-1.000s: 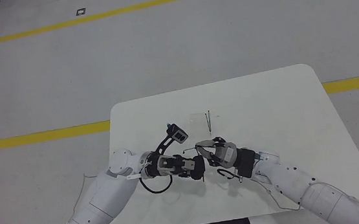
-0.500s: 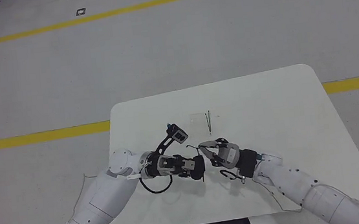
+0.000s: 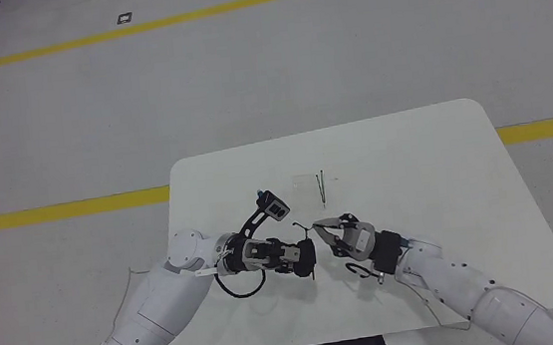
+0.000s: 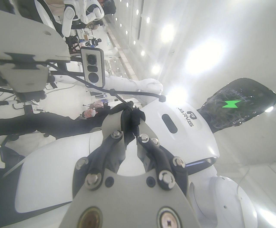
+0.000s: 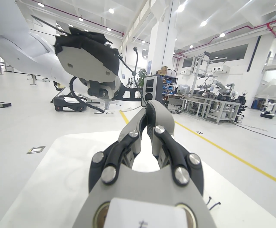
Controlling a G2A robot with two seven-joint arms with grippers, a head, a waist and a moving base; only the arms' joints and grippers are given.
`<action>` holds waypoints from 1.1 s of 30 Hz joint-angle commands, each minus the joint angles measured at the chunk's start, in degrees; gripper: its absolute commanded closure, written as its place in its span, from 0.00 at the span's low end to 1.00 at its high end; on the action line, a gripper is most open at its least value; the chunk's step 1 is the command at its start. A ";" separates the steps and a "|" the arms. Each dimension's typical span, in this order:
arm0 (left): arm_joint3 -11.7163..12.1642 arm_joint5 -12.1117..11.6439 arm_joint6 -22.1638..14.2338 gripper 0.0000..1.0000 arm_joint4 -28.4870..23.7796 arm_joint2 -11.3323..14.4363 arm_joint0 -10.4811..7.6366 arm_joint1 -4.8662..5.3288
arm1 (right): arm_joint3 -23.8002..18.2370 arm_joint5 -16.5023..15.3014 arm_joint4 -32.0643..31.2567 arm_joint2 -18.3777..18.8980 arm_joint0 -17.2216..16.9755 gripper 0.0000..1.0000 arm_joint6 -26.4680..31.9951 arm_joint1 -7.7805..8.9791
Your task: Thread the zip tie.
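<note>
Black and thin, the zip tie (image 4: 160,98) is up off the white desk (image 3: 435,157), pinched in the left hand (image 4: 130,112). That hand is clamped right down on it. Its two fingertips (image 4: 134,117), wrapped in dark cloth, meet on the strap, and the tie's small square head pokes out to one side of the grip. On the other side the strap runs off toward the right hand (image 3: 319,228).

From above, the two hands face each other tip to tip over the near half of the desk. They are very close, with fine black lines crossing the little gap between them.

Over to the right wrist camera: the right hand's ribbed fingers (image 5: 158,117) are pressed together only at the tips, with an open gap nearer the base. Whether a bit of strap is caught between them cannot be told. Just past those tips hangs the left hand, tilted, its padded end raised and a sliver of strap jutting from it.

Farther out on the desk, well apart from both hands, lie a couple of thin dark strips (image 3: 321,181), flat on the surface near its middle.
</note>
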 commanded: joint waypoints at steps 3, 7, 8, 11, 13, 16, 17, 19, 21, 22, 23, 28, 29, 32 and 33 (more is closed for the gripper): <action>0.00 0.00 0.00 1.00 0.00 0.00 0.00 0.00 | 0.29 0.00 0.11 0.18 -0.30 1.00 0.12 0.17; 0.00 0.00 0.00 1.00 0.00 0.00 0.00 0.00 | 0.60 0.00 0.40 0.43 -0.49 1.00 0.22 0.32; 0.00 0.00 0.00 1.00 0.00 0.00 0.00 0.00 | 0.68 0.00 0.49 0.53 -0.55 1.00 0.29 0.36; 0.00 0.00 0.00 1.00 0.00 0.00 0.00 0.00 | 0.89 0.00 1.01 0.74 -0.72 1.00 0.40 0.42; 0.00 0.00 0.00 1.00 0.00 0.00 0.00 0.00 | 0.95 0.00 1.28 0.84 -0.77 1.00 0.54 0.46; 0.00 0.00 0.00 1.00 0.00 0.00 0.00 0.00 | 0.94 0.00 1.54 1.02 -0.81 1.00 0.92 0.51; 0.00 0.00 0.00 1.00 0.00 0.00 0.00 0.00 | 0.94 0.00 1.63 1.10 -0.85 1.00 1.06 0.52; 0.00 0.00 0.00 1.00 0.00 0.00 0.00 0.00 | 0.97 0.00 1.87 1.29 -0.99 1.00 1.34 0.57; 0.00 0.00 0.00 1.00 0.00 0.00 0.00 0.00 | 1.04 0.00 2.07 1.42 -1.11 1.00 1.42 0.60; 0.00 0.00 0.00 1.00 0.00 0.00 0.00 0.00 | 1.04 0.00 2.18 1.48 -1.16 1.00 1.48 0.61; 0.00 0.00 0.00 1.00 0.00 0.00 0.00 0.00 | 1.05 0.00 2.26 1.53 -1.18 1.00 1.52 0.63; 0.00 0.00 0.00 1.00 0.00 0.00 0.00 0.00 | 0.96 0.00 2.55 1.94 -1.32 1.00 2.05 0.69; 0.00 0.00 0.00 1.00 0.00 0.00 0.00 0.00 | 0.89 0.00 2.57 2.05 -1.38 1.00 2.15 0.71; 0.00 0.00 0.00 1.00 0.00 0.00 0.00 0.00 | 0.82 0.00 2.65 2.48 -1.63 1.00 2.30 0.78; 0.00 0.00 0.00 1.00 0.00 0.00 0.00 0.00 | 0.80 0.00 2.68 2.65 -1.77 1.00 2.37 0.81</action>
